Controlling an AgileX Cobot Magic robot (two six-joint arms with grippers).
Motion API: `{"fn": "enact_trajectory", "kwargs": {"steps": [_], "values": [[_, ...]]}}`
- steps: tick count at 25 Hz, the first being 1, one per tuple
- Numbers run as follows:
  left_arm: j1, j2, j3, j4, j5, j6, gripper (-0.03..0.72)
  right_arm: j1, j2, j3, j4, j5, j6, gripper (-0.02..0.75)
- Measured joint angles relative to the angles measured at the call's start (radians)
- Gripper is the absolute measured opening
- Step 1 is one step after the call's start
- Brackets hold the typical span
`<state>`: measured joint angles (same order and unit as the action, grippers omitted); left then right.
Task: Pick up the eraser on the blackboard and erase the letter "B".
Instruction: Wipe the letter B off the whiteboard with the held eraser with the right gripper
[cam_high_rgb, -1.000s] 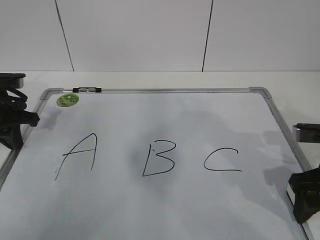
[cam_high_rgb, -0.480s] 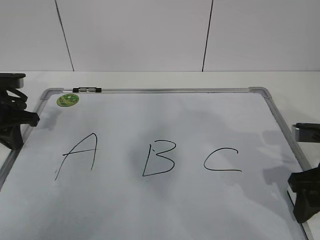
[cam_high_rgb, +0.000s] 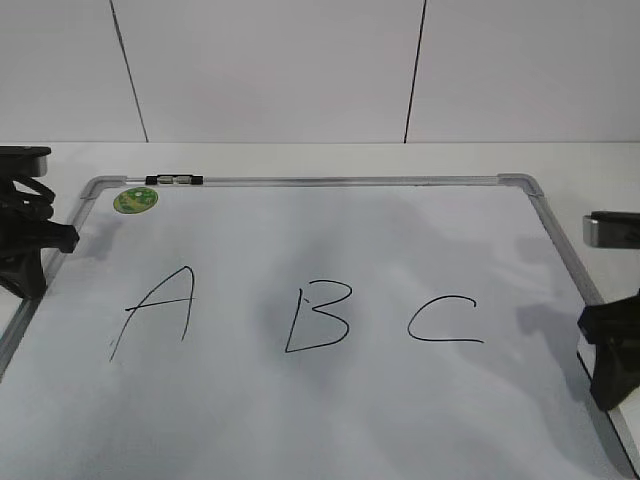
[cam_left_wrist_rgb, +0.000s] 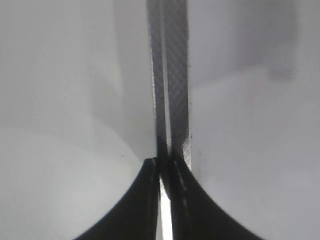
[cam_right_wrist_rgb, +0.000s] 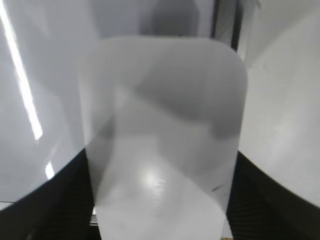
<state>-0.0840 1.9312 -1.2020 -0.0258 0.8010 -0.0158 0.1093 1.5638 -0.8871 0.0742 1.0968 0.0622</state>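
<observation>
- Since the letter "B" (cam_high_rgb: 320, 317) is seen intact at the blackboard (cam_high_rgb: 400, 215) centre, no erasing is done.
- The eraser (cam_right_wrist_rgb: 162, 135) is clamped between the right gripper (cam_right_wrist_rgb: 160, 210) jaws at the board's 3 o'clock edge.
- The left gripper (cam_left_wrist_rgb: 162, 172) is closed, empty, at 9 o'clock.

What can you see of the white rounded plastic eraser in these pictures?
The white rounded-rectangle plastic eraser fills the right wrist view, seen from close, its glossy top catching light. It sits between the two dark fingers of the right gripper, which flank its long sides. Whether they press it is unclear. In the exterior view it cannot be made out.
</observation>
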Motion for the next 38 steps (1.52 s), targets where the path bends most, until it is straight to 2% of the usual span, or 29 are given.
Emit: {"fn": "enact_trajectory", "kwargs": {"steps": [6,9,18,23,30,38], "values": [[0.0,0.0,0.0,0.0,0.0,0.0,0.019,0.0,0.0,-0.151,0.023,0.1,0.0,0.531],[0.001,0.0,0.0,-0.002,0.0,0.0,0.019,0.032,0.002,-0.241,0.031,0.107,0.003,0.531],[0.002,0.0,0.0,-0.007,0.002,0.0,0.02,0.297,0.174,-0.507,0.017,0.122,0.079,0.531],[0.002,0.0,0.0,-0.007,0.002,0.0,0.02,0.387,0.328,-0.677,0.013,0.122,0.09,0.531],[0.002,0.0,0.0,-0.008,0.003,0.0,0.02,0.413,0.513,-0.848,0.006,0.123,0.092,0.531],[0.002,0.0,0.0,-0.008,0.003,0.0,0.02,0.413,0.648,-0.936,0.004,0.123,0.092,0.531]]}}
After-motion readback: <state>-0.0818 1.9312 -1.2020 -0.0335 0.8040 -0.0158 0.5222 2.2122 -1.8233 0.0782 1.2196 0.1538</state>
